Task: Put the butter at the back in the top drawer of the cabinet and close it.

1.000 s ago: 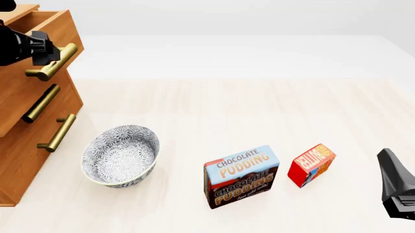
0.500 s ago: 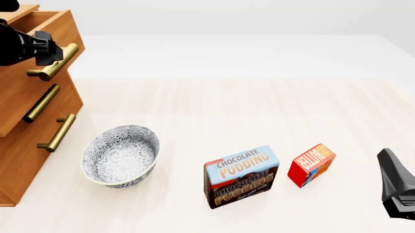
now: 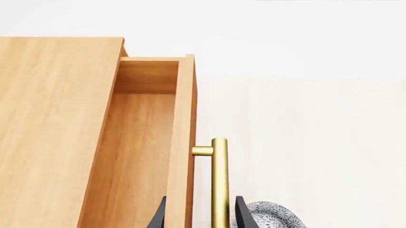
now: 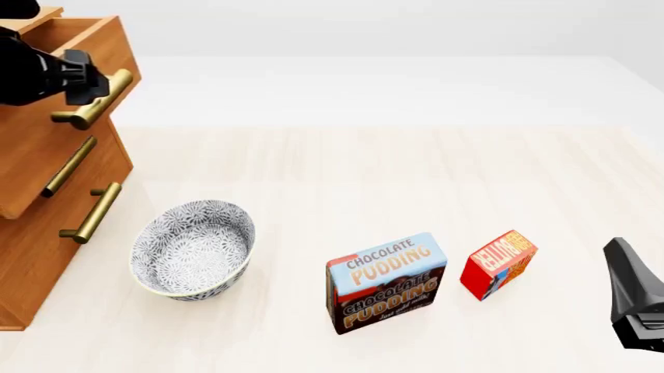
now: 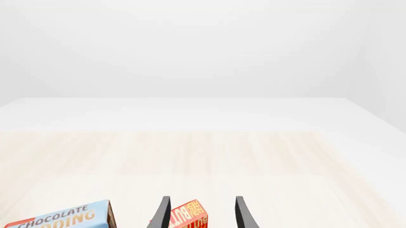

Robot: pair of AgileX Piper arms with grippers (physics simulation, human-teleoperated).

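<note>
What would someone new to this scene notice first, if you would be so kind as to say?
Probably the left pincer at the far left, its fingers on either side of the brass handle of the top drawer, which stands pulled out of the cabinet. Next, near the front of the table, the patterned bowl, the pudding box and the small red butter in a row.

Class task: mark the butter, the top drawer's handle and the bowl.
butter [image 4: 499,263], front view, red labelled face.
top drawer's handle [image 3: 219,185], left wrist view, middle of the brass bar.
bowl [image 4: 193,247], front view, patterned inside.
</note>
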